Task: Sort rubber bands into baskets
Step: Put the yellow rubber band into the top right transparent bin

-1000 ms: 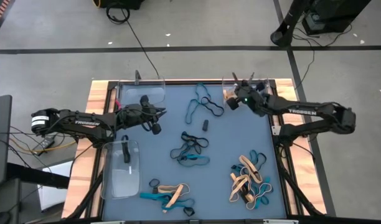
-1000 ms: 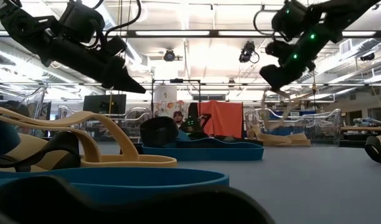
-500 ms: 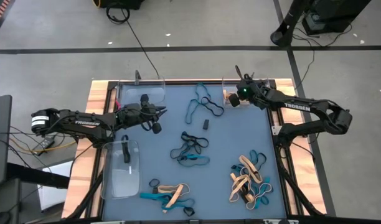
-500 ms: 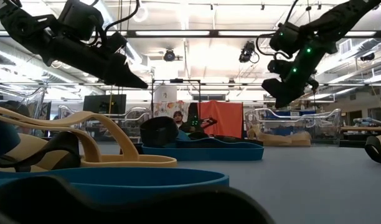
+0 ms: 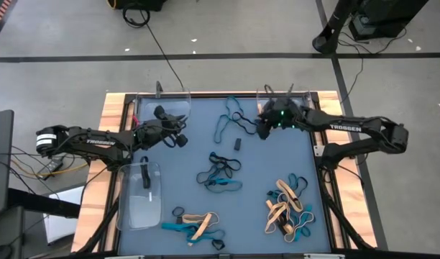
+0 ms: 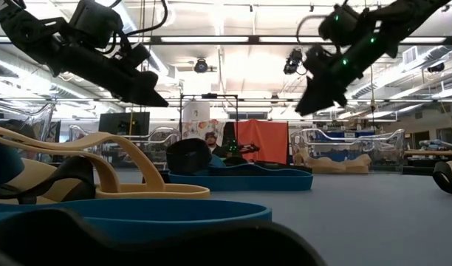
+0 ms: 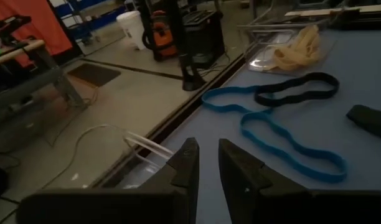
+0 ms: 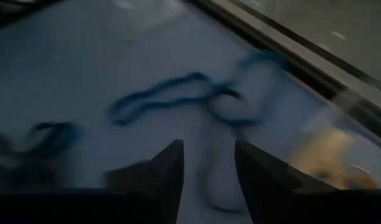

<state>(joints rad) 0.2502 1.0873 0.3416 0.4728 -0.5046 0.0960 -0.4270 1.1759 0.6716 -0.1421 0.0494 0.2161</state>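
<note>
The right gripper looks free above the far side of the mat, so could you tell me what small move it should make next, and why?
Probably move the right gripper toward the near side, to the black and blue rubber bands at the middle of the mat. Its fingers are open with nothing between them, and the right wrist view shows those bands at its left. The tan bands already lie in the far right basket, so a fresh pick seems due.

This is a big robot lab or workshop. Long lights (image 6: pixel 211 38) hang from a high ceiling, more work tables (image 6: pixel 425 155) stand far back, the floor (image 5: pixel 227 29) is grey concrete, and cables (image 5: pixel 159 43) lie across it.
</note>
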